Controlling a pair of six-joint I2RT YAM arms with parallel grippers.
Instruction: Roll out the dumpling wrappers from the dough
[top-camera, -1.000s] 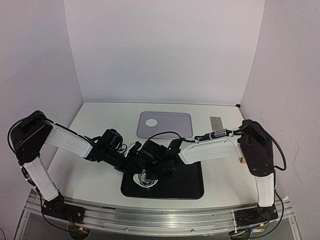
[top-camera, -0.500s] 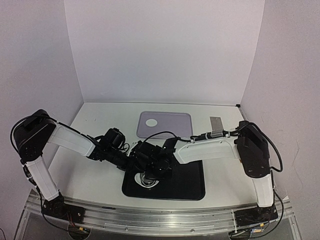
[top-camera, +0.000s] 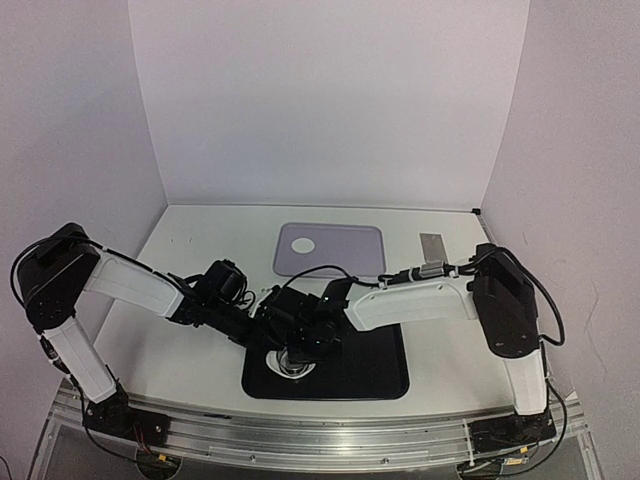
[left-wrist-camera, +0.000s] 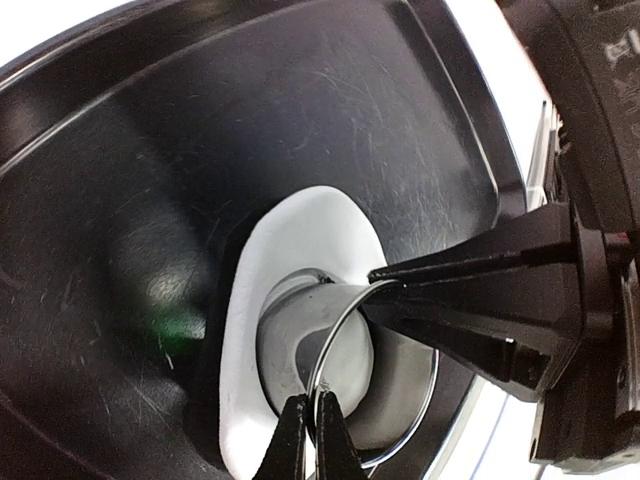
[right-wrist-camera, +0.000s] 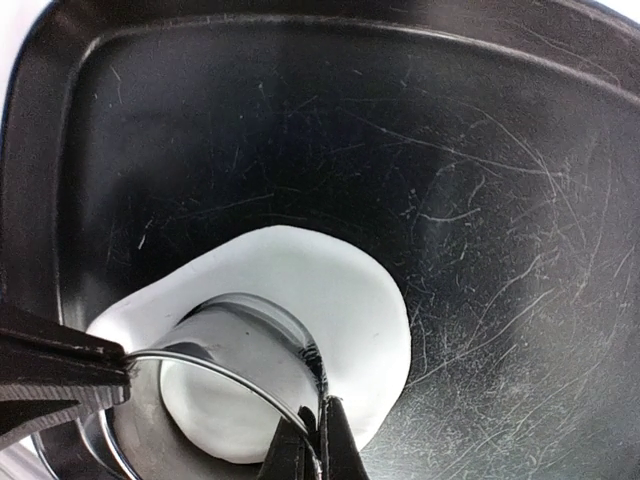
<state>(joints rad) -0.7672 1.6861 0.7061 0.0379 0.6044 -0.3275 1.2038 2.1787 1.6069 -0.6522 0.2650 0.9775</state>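
While the left gripper (left-wrist-camera: 310, 418) pinches one side of the steel ring (right-wrist-camera: 225, 355) by its rim, the right gripper (right-wrist-camera: 312, 428) pinches the opposite side. The ring stands in flat white dough (right-wrist-camera: 345, 290) on the black tray (top-camera: 375, 375). One wrapper (top-camera: 303, 244) lies on the grey tray (top-camera: 350, 252), well apart behind.

No text, label, brand, number or sign can be read in any of the three views, neither on the table nor on anything upon it
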